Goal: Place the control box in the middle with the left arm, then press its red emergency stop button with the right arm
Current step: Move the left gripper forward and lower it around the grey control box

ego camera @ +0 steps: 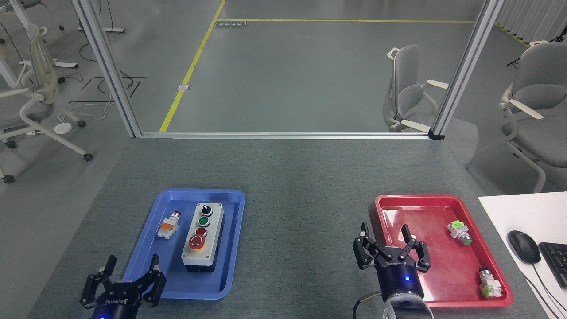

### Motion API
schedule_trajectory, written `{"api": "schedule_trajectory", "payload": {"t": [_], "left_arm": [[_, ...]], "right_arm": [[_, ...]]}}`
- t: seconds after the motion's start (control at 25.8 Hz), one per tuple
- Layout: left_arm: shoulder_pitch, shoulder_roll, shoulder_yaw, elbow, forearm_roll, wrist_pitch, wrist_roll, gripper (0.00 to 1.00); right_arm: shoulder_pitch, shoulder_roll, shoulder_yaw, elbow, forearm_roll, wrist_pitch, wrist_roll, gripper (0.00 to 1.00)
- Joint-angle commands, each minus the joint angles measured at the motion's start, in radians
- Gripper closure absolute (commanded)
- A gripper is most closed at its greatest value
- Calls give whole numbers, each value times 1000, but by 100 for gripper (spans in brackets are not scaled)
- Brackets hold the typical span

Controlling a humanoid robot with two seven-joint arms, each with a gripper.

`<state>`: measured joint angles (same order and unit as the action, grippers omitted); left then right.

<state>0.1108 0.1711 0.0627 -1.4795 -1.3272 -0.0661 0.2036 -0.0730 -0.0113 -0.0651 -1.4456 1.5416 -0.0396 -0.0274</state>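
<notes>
The light-grey control box (203, 236) with its black base lies lengthwise in the blue tray (230, 248) at the left. Its red emergency stop button (196, 242) is the button nearest me, over a yellow ring. My left gripper (131, 266) is open and empty, low at the tray's near-left corner, left of and nearer than the box. My right gripper (384, 235) is open and empty over the left edge of the red tray (421, 204). Between the two trays lies the middle (305, 221), bare dark-grey felt tabletop.
A small white-and-orange loose switch (168, 225) lies in the blue tray left of the box. Two white-and-green switches (459, 233) (489, 284) lie in the red tray. A white desk with mouse (523, 246) and keyboard (556, 262) adjoins at right. An aluminium frame (283, 134) borders the far edge.
</notes>
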Motion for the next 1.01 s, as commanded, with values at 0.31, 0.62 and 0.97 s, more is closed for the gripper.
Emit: {"api": "schedule_trajectory", "payload": {"t": [0.31,0.62,0.97], "left_arm": [[-118,-84,-150,231,-13,91,-6,1],[-157,-97,-182,288,-13,121,-3,1],[-157,-111,-182,275,-18,121,3,1]], "right_arm": [[9,-12,10,-1,14,-31,7,2],[13,-21,45,-1,14,-6,4,3],[21,-21,56,-2,8,37,-28,3]]}}
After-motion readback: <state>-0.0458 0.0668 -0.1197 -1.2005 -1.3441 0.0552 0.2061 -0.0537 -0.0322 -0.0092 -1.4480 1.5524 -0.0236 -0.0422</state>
